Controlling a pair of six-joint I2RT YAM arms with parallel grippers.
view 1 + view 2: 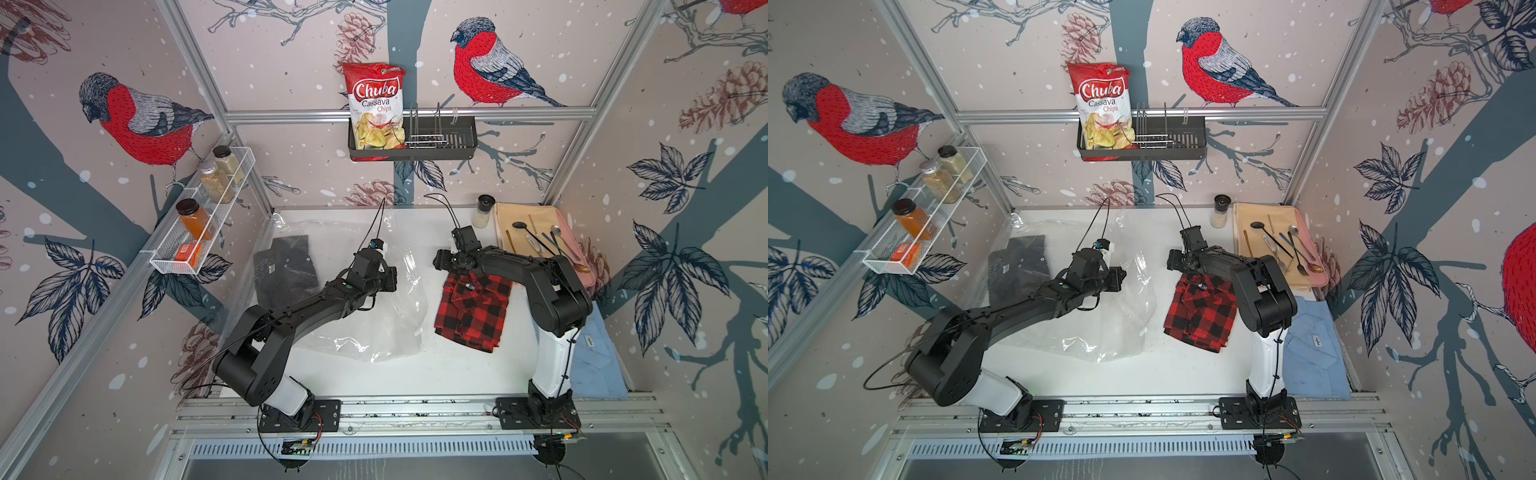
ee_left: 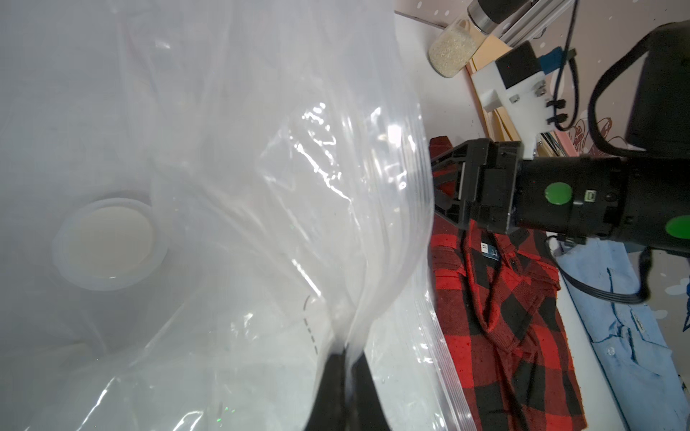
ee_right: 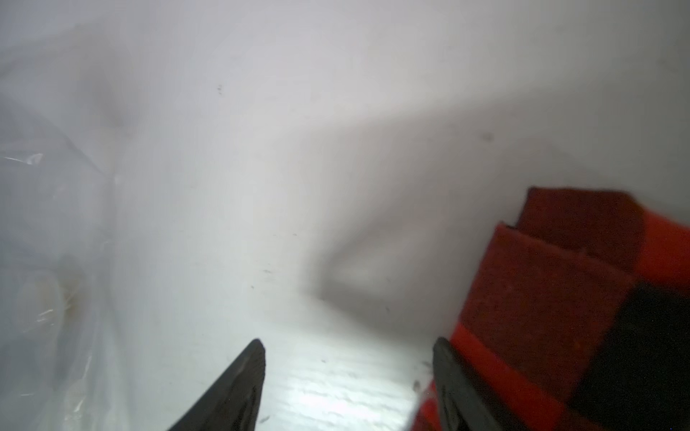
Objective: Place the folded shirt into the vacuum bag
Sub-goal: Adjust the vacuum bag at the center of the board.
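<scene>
- Reading the worktop [image 1: 457, 374] as a clock face with 12 at the back wall, the vacuum bag [image 1: 374, 320] sprawls from the centre toward 9 o'clock. Its zip edge [image 2: 444, 354] faces 3 o'clock, toward the shirt.
- The folded shirt [image 1: 473, 309], red-and-black check, lies flat at about 3 o'clock. It is just beside the bag's mouth and wholly outside it, so it is not yet placed.
- The left jaws are closed, pinching the bag's plastic near the mouth, and the film stands up off the worktop there. This hold looks meant to prop the mouth open so the shirt can slide in.
- The right jaws stand open and hold nothing, low at the shirt's 11 o'clock corner. One finger [image 3: 453, 392] is against or just beside the cloth's edge, placed, it seems, to bite that end.
- The round valve [image 2: 108, 244] sits deep in the bag, well away from the mouth.
- A dark garment [image 1: 286, 270] shows through the plastic at 9 o'clock; whether it is inside or beneath the bag I cannot tell.
- A blue shirt [image 1: 598, 361] lies at 4 o'clock, untouched.
</scene>
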